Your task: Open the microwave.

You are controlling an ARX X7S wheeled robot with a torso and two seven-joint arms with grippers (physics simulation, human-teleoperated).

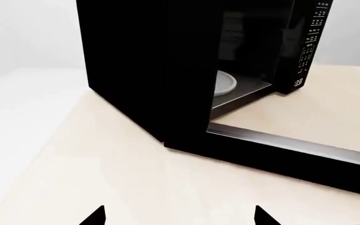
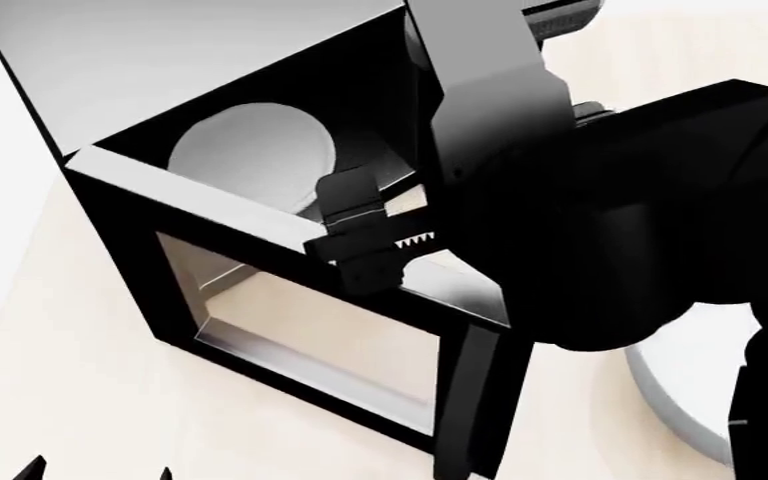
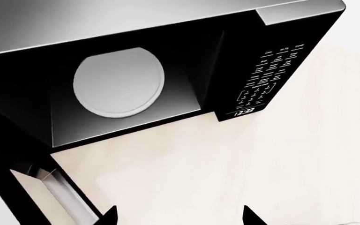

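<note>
The microwave [image 3: 167, 70] stands on a pale tabletop [image 3: 280, 159], a large black box with a grey top, and it fills most of what my head camera sees. Its door [image 2: 317, 330] is swung wide open, the glass window framed in black and standing out from the front of the oven. Inside the dark cavity lies the round white turntable [image 3: 118, 83]. Beside the cavity runs the button panel [image 3: 264, 77] with white lettering and a small lit clock [image 3: 244, 111] at its foot.

My right arm reaches forward over the open door, and my right gripper [image 2: 364, 235] hangs just above the door's top edge, in front of the cavity. Its fingers stand apart, holding nothing. My left gripper [image 1: 178, 216] hovers low over the tabletop, near the door's outer side, not touching it. Its two dark fingertips [image 1: 95, 216] are spread wide, empty.
</note>
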